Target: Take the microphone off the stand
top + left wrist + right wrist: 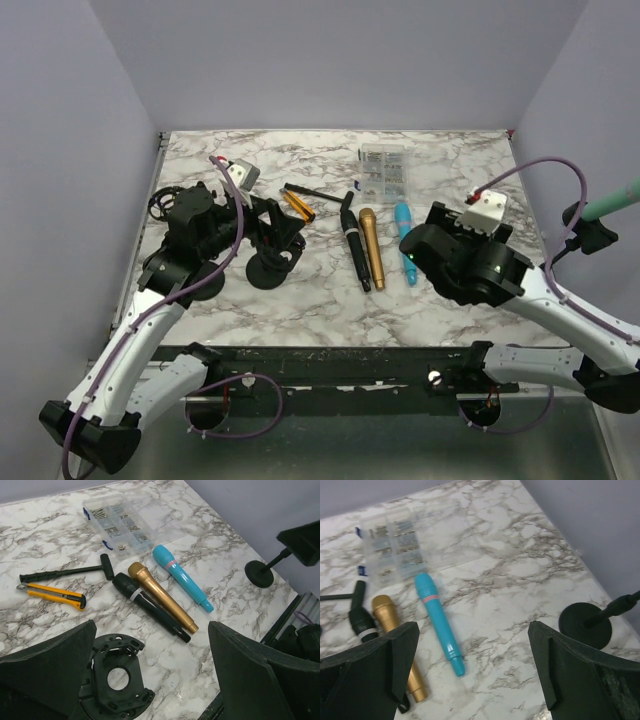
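Microphone [612,205], pale green, is sitting tilted in the clip of the stand [597,236] at the far right of the top view, beyond the right arm. On the marble table [320,300] three loose mics are lying side by side: a black mic [355,250], a gold mic [371,246] and a teal mic [403,222]. The right gripper [418,245] is hanging just beside the teal mic, and the left gripper [280,232] is hovering over a round black disc [268,272].

From the left wrist, the left gripper [150,645] is showing its fingers [50,665] spread wide and gripping nothing, with the round black disc [117,680] lying below them. An orange utility knife [52,594], a black T-handle tool [65,573] and a clear parts box [117,522] are lying farther off. The stand [260,574] is rising at the right, well apart; the microphone itself is falling outside this view.

From the right wrist, the right gripper [472,645] is likewise gaping wide over bare marble with nothing between its fingers [375,665]. The teal mic [437,620] is lying near the left finger, and the stand's base [582,625] is resting near the right one.
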### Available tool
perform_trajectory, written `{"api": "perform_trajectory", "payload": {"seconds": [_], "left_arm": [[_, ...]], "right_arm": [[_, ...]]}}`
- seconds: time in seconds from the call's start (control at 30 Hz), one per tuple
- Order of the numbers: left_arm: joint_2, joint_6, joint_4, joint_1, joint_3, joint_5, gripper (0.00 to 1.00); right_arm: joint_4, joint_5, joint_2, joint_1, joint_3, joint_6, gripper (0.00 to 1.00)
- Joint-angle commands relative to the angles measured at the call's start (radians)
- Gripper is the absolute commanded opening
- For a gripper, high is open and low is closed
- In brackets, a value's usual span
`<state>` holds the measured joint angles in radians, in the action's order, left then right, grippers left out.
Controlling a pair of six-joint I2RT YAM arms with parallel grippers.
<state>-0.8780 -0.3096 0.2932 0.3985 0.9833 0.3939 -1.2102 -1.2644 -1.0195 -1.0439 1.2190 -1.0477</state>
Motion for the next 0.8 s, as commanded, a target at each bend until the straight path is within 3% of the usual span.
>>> {"api": "perform_trajectory", "payload": {"seconds": [0.0, 0.13, 0.4, 0.77], "left_arm": [[0.055, 0.085, -0.015, 0.074, -0.006, -0.114, 0.98], [0.088, 0.105, -0.014, 0.107, -0.021, -0.181, 0.99], [0.138, 0.111, -0.036, 0.133, -0.047, -0.222, 0.99], [0.164, 0.105, -0.039, 0.138, -0.052, -0.23, 0.99]], "right_arm": [[0.19, 0.042, -0.034, 0.177, -0.045, 0.188, 1.0], [0.361, 0.123, -0.046, 0.303, -0.066, 0.354, 1.0], [0.354, 0.146, -0.103, 0.551, 0.016, 0.442, 1.0], [0.252, -0.111, -0.036, 0.61, 0.253, 0.5, 1.0]]}}
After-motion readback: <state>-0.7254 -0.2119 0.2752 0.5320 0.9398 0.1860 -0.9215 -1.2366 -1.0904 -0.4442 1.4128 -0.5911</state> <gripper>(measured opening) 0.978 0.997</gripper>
